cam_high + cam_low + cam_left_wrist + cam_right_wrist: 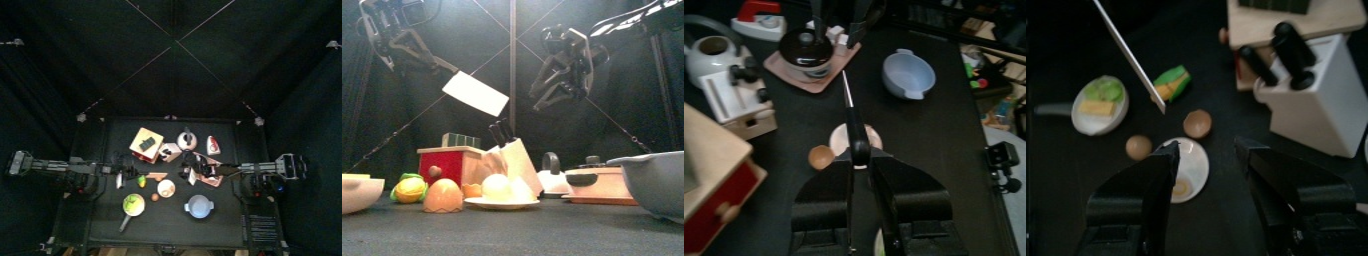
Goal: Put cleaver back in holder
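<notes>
**Cleaver (476,93) up in the left claw (858,162), holder (452,163) below it**

Top view: the holder stands toward the back middle of the desk (160,232), between the arms. The left arm carries the tool. The view is too small to show the blade's angle.

Front view: the cleaver hangs well above the desk. Its long axis slopes, with the handle up toward the left arm and the broad blade down toward the middle. The holder sits lower and slightly right of the blade tip, so I judge the coming move to be down and a little away from the arm's own side. It would aim at the dark slots on the block's top. The holder is a white knife block (513,165) with black handles sticking up — the likeliest thing to snag. A plate (502,203) with an egg on it lies in front.

Left wrist view: the claw is closed narrowly on the cleaver's handle, and the blade runs edge-on straight ahead as a thin line. The holder lies off to one side, and a white kettle (714,55) and a blue bowl (909,73) lie farther out.

Right wrist view: the right claw (1207,170) is spread wide and holds nothing — it hovers over the plate and loose eggs. The blade crosses its sight as a pale streak, apart from it.
</notes>
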You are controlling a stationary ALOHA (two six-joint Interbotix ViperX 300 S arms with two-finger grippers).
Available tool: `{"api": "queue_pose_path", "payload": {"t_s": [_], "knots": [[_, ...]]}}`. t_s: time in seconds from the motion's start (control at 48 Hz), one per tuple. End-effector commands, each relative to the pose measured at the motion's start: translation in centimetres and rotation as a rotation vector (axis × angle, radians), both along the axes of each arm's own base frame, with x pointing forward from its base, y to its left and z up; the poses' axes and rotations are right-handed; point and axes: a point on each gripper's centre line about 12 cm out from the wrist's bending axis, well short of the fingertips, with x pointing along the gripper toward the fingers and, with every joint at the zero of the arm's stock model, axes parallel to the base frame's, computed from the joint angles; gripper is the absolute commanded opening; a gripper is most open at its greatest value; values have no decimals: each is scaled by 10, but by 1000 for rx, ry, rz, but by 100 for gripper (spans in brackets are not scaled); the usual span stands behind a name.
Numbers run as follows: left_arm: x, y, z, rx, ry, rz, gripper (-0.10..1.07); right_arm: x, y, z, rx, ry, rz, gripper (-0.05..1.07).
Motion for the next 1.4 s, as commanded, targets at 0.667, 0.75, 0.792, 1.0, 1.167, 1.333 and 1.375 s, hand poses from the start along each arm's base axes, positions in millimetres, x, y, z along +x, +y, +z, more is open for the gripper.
{"api": "queue_pose_path", "payload": {"t_s": [0.667,0.75,0.792,1.0,1.167,1.333,1.375], "knots": [[18,69,6,48,38,232,45,3,-67,-28,34,21,-147,57],[21,71,0,46,55,235,45,3,-67,-29,33,26,-146,57],[22,72,-2,43,61,237,45,3,-67,-29,33,26,-146,57],[23,73,-9,41,63,234,45,5,-68,-29,31,26,-145,57],[23,72,-14,37,65,232,45,6,-69,-31,33,31,-147,57],[21,72,-19,27,74,235,45,9,-69,-32,33,34,-145,57],[21,72,-19,27,76,235,45,8,-69,-33,32,36,-144,57]]}}
